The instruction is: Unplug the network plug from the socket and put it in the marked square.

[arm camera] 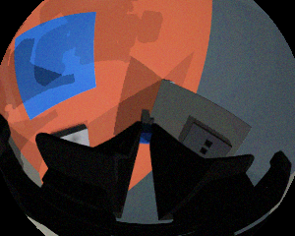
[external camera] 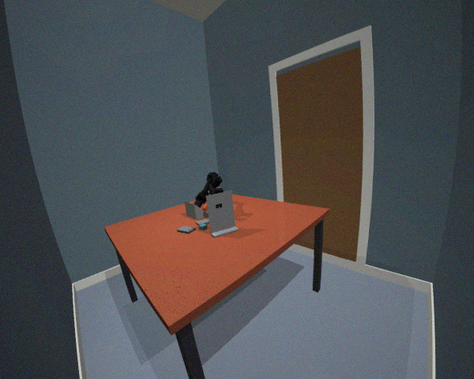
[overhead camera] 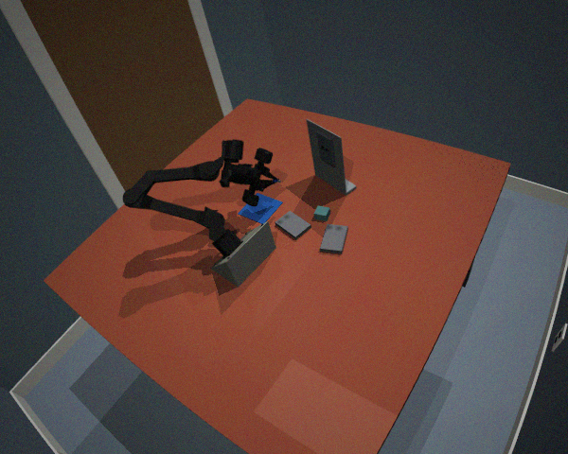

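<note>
My gripper (overhead camera: 276,181) (arm camera: 146,128) is shut on the plug (arm camera: 146,136), a small part, blue with a dark grey end, pinched between the fingertips. Gripper and plug are in the air above the table, clear of the upright panel (overhead camera: 330,170) (external camera: 227,220) (arm camera: 167,98). The panel's dark socket block (overhead camera: 325,147) (arm camera: 196,135) shows two square openings and no plug in them. The blue marked square (overhead camera: 274,200) (arm camera: 84,59) lies flat on the table, below and to one side of the fingers, partly under shadow. The plug's thin tab is too small to make out.
Two flat grey pieces (overhead camera: 292,225) (overhead camera: 334,238) and a teal block (overhead camera: 321,213) (external camera: 202,227) lie between the square and the panel's side of the table (overhead camera: 323,303). A grey wedge-shaped screen (overhead camera: 252,258) (external camera: 193,210) stands beside the arm's base.
</note>
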`<state>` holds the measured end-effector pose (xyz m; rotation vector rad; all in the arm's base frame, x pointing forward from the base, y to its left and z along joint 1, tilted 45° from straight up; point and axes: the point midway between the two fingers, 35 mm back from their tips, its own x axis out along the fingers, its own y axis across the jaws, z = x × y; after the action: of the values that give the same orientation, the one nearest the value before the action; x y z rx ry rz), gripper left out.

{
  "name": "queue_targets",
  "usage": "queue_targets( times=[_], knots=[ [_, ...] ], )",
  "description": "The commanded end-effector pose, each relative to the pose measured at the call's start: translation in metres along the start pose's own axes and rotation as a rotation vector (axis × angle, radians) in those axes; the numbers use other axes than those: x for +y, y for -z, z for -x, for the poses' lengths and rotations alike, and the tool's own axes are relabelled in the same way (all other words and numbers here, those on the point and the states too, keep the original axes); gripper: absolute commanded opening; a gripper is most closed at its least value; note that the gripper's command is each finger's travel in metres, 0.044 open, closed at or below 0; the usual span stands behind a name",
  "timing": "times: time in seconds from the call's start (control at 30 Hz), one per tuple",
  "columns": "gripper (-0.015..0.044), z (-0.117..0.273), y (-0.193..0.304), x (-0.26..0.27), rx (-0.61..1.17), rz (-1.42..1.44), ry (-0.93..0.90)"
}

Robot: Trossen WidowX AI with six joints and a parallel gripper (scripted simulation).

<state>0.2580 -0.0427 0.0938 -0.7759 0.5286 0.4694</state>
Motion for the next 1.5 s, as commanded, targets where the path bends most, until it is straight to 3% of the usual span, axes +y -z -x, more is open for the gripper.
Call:
queue_targets(
  times=[0.0, 0.37, 1.47],
  knots=[
    [0.0, 0.007, -0.013, 0.016, -0.063, 0.021, -0.078],
    [0.0, 0.028, -0.04, 0.052, -0.204, 0.045, -0.231],
    [0.0, 0.01, -0.042, 0.07, -0.198, 0.051, -0.241]
  ],
)
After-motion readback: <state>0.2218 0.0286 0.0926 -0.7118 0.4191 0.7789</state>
